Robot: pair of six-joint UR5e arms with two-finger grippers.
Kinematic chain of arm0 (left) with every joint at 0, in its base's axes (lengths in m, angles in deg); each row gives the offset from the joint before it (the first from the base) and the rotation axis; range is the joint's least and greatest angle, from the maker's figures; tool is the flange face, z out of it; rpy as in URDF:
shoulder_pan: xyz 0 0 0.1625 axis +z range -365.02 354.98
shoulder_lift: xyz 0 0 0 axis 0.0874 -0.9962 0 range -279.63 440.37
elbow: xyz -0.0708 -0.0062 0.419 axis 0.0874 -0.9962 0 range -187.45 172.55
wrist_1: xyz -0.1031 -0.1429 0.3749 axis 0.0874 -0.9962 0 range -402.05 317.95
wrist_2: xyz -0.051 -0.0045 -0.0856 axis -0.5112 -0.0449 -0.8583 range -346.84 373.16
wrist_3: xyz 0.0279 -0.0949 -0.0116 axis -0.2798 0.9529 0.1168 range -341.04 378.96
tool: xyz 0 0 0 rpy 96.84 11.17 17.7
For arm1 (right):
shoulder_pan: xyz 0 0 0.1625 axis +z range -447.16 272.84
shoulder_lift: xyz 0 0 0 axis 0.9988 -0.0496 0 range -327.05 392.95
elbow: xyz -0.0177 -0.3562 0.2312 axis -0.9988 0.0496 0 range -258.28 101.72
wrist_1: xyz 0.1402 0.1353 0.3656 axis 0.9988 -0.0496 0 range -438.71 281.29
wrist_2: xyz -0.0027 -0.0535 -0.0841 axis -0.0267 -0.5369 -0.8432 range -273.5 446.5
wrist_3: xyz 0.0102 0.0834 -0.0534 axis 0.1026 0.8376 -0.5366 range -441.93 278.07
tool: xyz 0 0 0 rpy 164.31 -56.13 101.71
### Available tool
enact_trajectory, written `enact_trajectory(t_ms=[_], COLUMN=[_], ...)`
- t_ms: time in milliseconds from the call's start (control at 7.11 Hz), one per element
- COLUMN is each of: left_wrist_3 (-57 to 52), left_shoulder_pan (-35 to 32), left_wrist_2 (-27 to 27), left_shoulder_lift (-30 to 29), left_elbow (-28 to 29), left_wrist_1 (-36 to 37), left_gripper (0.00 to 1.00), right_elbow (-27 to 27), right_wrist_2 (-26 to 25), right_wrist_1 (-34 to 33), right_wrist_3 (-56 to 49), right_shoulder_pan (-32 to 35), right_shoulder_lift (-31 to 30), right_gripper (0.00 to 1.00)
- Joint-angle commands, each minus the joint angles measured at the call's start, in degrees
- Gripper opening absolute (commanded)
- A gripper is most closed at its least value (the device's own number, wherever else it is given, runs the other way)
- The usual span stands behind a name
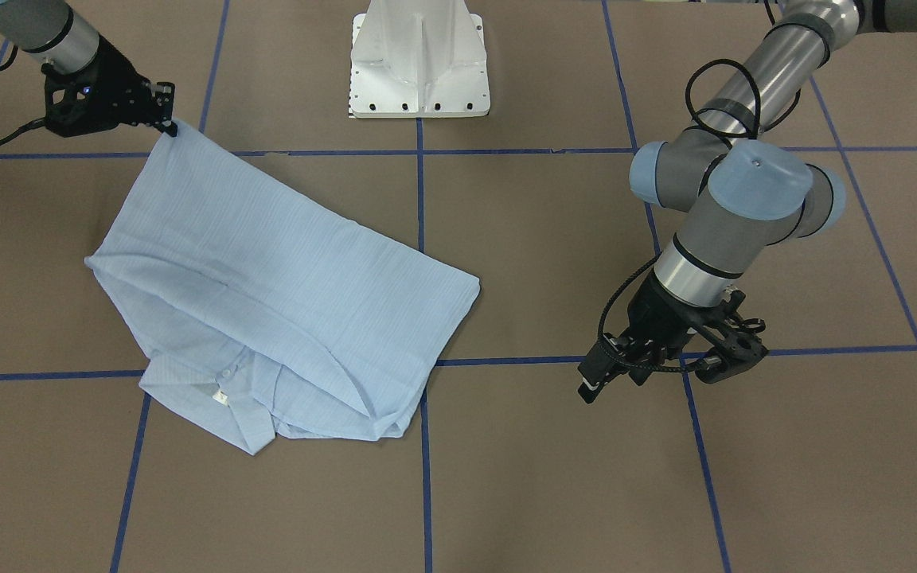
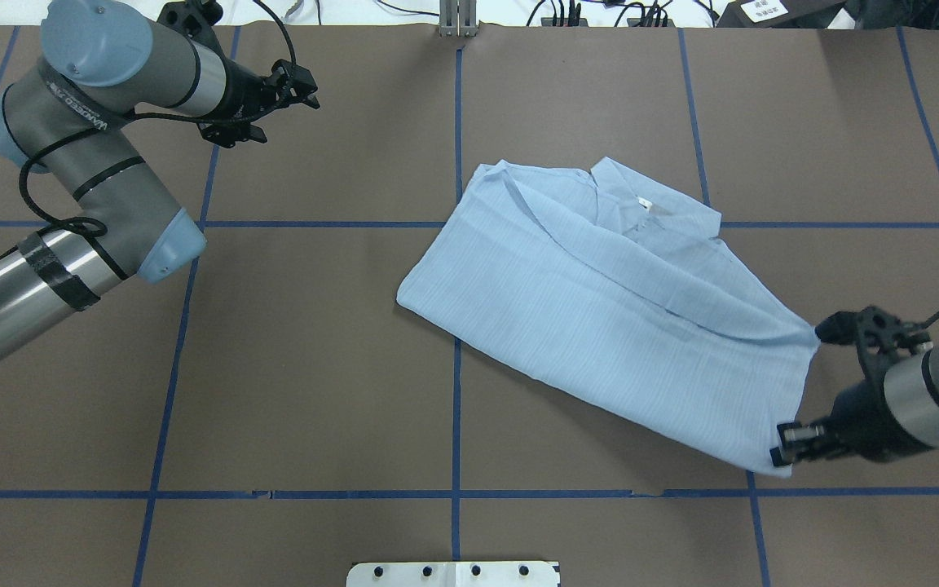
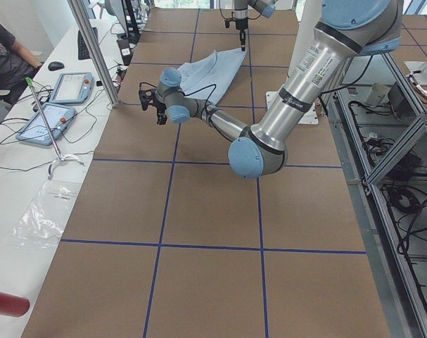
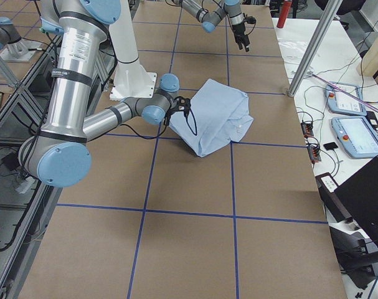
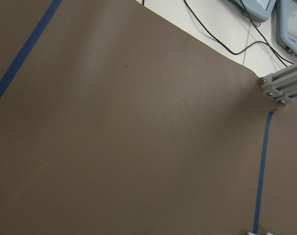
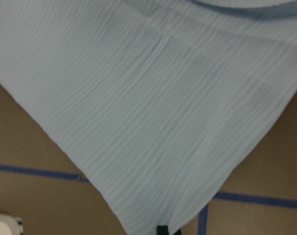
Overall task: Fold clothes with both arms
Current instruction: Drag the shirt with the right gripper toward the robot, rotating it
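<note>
The pale-blue striped shirt point(image 1: 283, 294) lies folded on the brown table, its collar and white label point(image 2: 645, 203) towards the far edge. My right gripper point(image 2: 787, 452) is shut on the shirt's near right corner and holds it well above the table; it is at upper left in the front-facing view point(image 1: 168, 127). The right wrist view shows the cloth point(image 6: 148, 122) fanning out from a black fingertip point(image 6: 161, 229). My left gripper point(image 2: 310, 88) is open and empty, over bare table well to the left of the shirt; the front-facing view shows it too point(image 1: 592, 380).
Blue tape lines grid the brown table. The white pedestal base point(image 1: 419, 64) stands at the near middle edge. A metal post point(image 2: 457, 20) rises at the far edge. Tablets point(image 3: 69, 88) and cables lie on the white bench beyond, where a person sits.
</note>
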Motion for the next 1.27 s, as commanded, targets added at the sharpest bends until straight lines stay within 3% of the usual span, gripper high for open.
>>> enact_trajectory(t_ms=[0, 141, 281, 562, 843, 1124], left_wrist_3=[0.70, 0.70, 0.70, 0.70, 2.53, 10.52], left_shoulder_pan=[0.75, 0.93, 0.93, 2.41, 8.45, 15.66], left_wrist_2=[0.26, 0.26, 0.26, -0.35, -0.18, 1.82], left_shoulder_lift=[1.03, 1.12, 1.12, 1.03, 1.03, 0.24], left_elbow=[-1.72, -2.42, -2.43, -4.09, -7.68, -9.71], left_wrist_1=[-0.09, -0.09, 0.00, 0.09, 0.70, 4.81], left_gripper=[0.99, 0.99, 0.99, 0.99, 0.99, 0.99], right_elbow=[-3.09, -3.10, -3.19, -2.40, -0.64, -0.55], right_wrist_2=[0.02, 0.28, 0.10, -1.29, -2.01, -2.01], right_wrist_1=[0.00, 0.00, 0.00, -0.09, -0.09, -0.09], right_wrist_3=[1.88, 2.14, 3.10, 3.29, 3.29, 3.20], right_shoulder_pan=[-13.72, -16.21, -16.58, -14.50, -3.29, 6.58], right_shoulder_lift=[-1.36, -1.62, -1.19, 1.96, 9.68, 12.69], right_gripper=[0.00, 0.27, 0.99, 1.00, 1.00, 1.00])
